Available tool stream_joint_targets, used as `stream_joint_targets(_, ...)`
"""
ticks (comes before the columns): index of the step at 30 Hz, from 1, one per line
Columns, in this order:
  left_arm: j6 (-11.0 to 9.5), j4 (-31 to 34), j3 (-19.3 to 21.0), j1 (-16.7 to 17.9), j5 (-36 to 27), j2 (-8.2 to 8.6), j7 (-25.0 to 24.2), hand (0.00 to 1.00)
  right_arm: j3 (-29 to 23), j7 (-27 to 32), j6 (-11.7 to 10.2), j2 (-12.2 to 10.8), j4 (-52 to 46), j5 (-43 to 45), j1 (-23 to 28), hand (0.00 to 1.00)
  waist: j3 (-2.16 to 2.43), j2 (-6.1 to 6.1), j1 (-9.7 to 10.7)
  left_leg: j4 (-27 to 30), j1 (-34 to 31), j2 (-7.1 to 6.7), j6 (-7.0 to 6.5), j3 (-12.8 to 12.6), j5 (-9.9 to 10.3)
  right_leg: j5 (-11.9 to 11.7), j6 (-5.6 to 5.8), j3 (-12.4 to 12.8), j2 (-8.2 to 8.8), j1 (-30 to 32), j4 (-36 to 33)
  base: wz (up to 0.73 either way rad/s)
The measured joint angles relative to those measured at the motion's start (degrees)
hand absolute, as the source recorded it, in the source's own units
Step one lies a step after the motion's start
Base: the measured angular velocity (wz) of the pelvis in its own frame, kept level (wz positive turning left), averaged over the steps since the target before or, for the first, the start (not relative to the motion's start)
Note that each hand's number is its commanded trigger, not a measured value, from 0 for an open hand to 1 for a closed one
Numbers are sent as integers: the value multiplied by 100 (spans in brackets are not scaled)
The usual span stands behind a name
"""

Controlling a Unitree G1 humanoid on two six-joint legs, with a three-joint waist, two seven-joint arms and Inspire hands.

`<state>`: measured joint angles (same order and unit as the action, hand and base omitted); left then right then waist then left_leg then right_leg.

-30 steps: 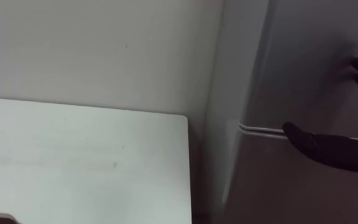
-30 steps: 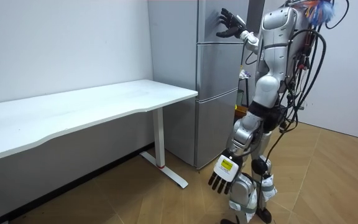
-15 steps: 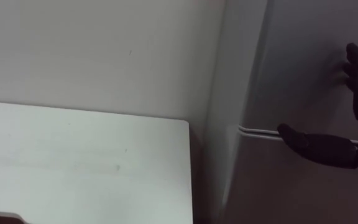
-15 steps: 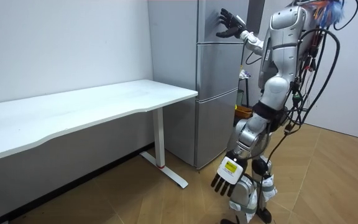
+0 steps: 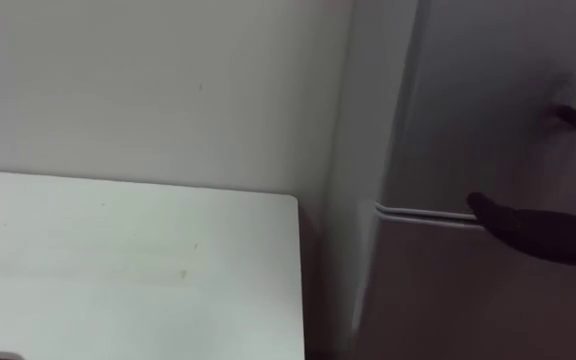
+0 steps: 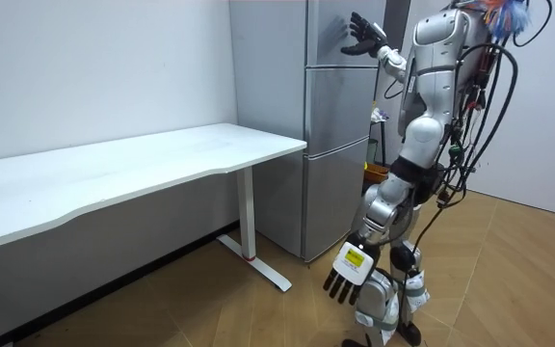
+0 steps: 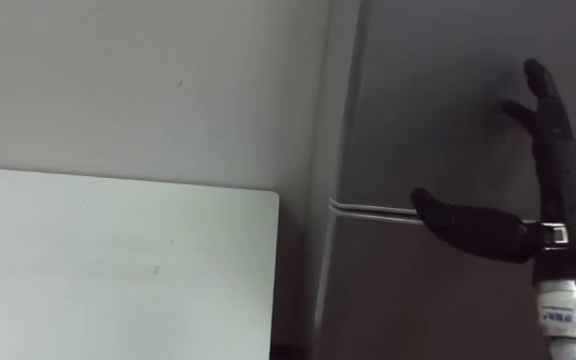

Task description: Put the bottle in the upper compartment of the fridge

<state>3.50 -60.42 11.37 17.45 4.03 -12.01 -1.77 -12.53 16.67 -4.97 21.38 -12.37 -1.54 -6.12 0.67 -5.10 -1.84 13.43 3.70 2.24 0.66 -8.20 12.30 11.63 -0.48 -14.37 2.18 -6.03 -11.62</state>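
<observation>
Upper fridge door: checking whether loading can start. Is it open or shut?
Shut. The upper door sits flush with the lower door, a thin seam between them; the right hand is open at its front.

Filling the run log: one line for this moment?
standing at fridge | right hand open, at upper door | left hand open, hanging | door shut

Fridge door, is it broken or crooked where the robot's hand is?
No, nothing looks wrong. The fridge stands straight and shut, and the seam between its doors runs level. The right hand is open at the upper door; the left hand hangs open by the leg, holding nothing.
</observation>
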Motion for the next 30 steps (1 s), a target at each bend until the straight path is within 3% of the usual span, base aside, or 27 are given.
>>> stream_joint_targets(5, -33, 2, 156, 93, 0, 27, 43, 0, -523, 292, 102, 104, 3, -376, 316, 0, -16, -32, 129, -35, 0, 3, 1, -71, 2, 3, 5, 32, 1, 51, 1, -7)
stream_joint_targets(13, -116, 24, 208, 110, 0, 56, 297, 0, -1392, 891, 75, 109, 182, -1095, 777, 0, -39, -7, 352, -101, 17, 21, 6, -208, 5, 3, 5, 174, -21, 118, 6, -8)
stream_joint_targets(20, -163, 23, 214, 113, -63, 115, 427, 0, -1735, 1294, 76, 104, 672, -1259, 1227, 0, -39, 62, 548, -191, 98, 16, 1, -338, 10, 14, 23, 321, -27, 113, 0, -10)
stream_joint_targets(26, -140, 14, 201, 149, -258, 116, 648, 0, -1817, 1755, 126, 31, 1079, -2214, 1580, 0, -49, 101, 679, -245, 152, 13, 2, -363, 10, 17, 27, 306, -24, 93, 64, -2)
stream_joint_targets(30, -137, 147, 194, 124, -517, 129, 802, 0, -1796, 1920, 78, -236, 1756, -3112, 1982, 0, -43, 108, 639, -210, 131, 11, 2, -329, 18, 10, 31, 309, -27, 84, 96, 5)
